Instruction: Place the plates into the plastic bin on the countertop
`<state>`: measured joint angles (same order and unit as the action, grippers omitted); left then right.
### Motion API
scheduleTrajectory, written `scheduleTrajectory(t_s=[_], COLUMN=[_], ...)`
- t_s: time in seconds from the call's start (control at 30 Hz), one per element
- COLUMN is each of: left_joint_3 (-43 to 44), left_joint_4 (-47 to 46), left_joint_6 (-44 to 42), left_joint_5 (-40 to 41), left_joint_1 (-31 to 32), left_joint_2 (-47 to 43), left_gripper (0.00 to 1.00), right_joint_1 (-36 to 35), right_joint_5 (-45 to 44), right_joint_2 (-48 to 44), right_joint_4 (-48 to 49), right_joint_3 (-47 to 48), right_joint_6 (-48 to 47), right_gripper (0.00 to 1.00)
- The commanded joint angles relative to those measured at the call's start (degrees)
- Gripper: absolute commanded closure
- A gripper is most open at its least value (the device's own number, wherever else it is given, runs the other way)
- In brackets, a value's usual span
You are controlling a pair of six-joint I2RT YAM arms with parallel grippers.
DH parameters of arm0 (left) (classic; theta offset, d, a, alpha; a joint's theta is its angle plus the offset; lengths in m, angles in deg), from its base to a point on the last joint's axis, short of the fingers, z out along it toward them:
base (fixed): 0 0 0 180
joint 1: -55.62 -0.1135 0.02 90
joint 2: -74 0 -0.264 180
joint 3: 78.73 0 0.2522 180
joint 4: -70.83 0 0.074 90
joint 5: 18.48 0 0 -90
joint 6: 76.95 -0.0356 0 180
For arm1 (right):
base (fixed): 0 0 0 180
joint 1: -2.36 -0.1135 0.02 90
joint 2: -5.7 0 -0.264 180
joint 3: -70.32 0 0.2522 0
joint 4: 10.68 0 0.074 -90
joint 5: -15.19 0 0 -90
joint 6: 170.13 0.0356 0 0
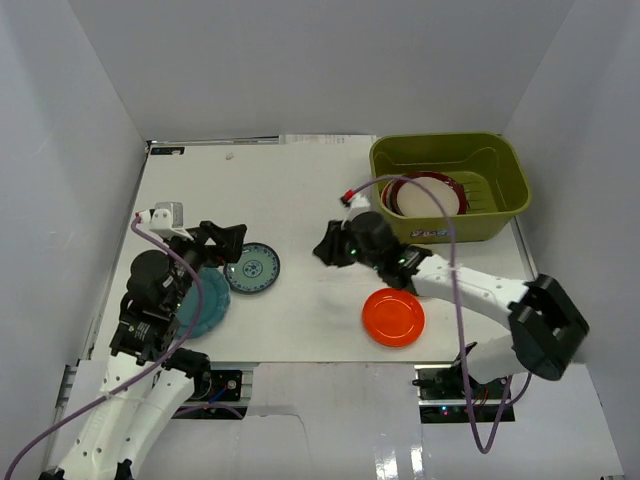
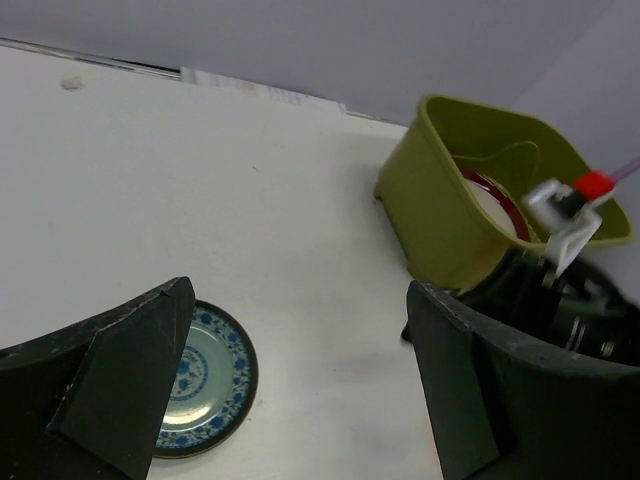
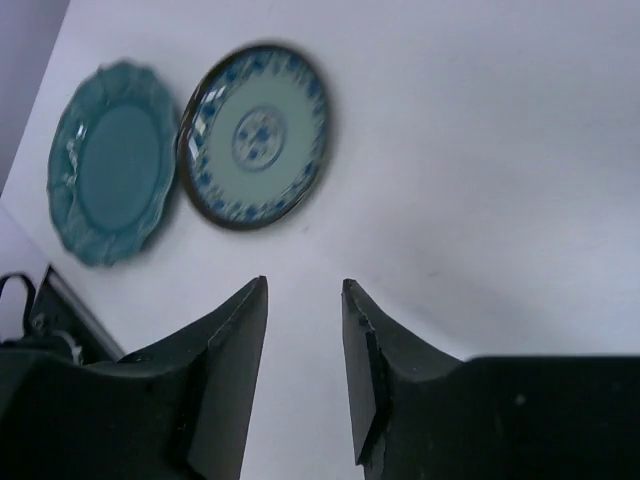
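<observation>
My left gripper (image 1: 225,240) has its jaws spread wide with nothing between them. The blue patterned plate (image 1: 252,268) lies flat on the countertop (image 1: 290,190) just at its 4 o'clock. The teal plate (image 1: 205,300) sits right beside that plate at 8 o'clock, partly under my left arm. My right gripper (image 1: 328,247) shows a narrow empty gap between its jaws. The orange plate (image 1: 393,317) lies at its 4 o'clock. The green bin (image 1: 500,170) at 1 o'clock holds a maroon-rimmed plate (image 1: 425,195).
</observation>
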<state>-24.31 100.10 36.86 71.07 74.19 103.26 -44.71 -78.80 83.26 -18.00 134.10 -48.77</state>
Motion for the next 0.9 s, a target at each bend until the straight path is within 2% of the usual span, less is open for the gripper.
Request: scheduleTrajectory(t_s=[0.0, 0.03, 0.07, 0.17, 0.23, 0.4, 0.53, 0.87], left_joint_3=[-1.4, -1.8, -1.8, -1.6, -1.6, -1.3, -0.9, -1.0], left_joint_4=[2.3, 2.3, 2.3, 2.3, 2.3, 2.3, 2.2, 2.2], left_joint_6=[0.2, 0.4, 0.4, 0.6, 0.6, 0.0, -0.6, -1.0], left_joint_5=[10.9, 12.6, 13.3, 13.5, 12.7, 12.8, 13.5, 13.0], left_joint_1=[0.2, 0.2, 0.1, 0.1, 0.1, 0.1, 0.1, 0.8], left_joint_2=[-2.4, -3.9, -4.6, -5.1, -5.5, -8.0, -9.2, -10.3], left_gripper=[0.02, 0.02, 0.02, 0.02, 0.02, 0.02, 0.02, 0.02], right_joint_1=[-8.9, -12.6, -14.2, -18.9, -20.9, -23.0, -23.8, -23.2], right_joint_5=[-2.8, -3.4, -3.9, -4.8, -3.5, 0.2, 1.4, 3.5], right_joint_2=[8.0, 10.3, 12.3, 20.4, 26.2, 38.7, 45.7, 58.3], right_joint_4=[12.7, 14.4, 17.8, 23.4, 28.8, 33.8, 33.7, 30.5], right_joint_3=[-0.2, 0.6, 0.9, 2.2, 4.0, 12.4, 18.5, 31.3], right_joint_6=[8.0, 11.7, 13.6, 21.0, 24.3, 30.4, 32.9, 36.6], right_gripper=[0.57, 0.51, 0.41, 0.32, 0.31, 0.32, 0.35, 0.53])
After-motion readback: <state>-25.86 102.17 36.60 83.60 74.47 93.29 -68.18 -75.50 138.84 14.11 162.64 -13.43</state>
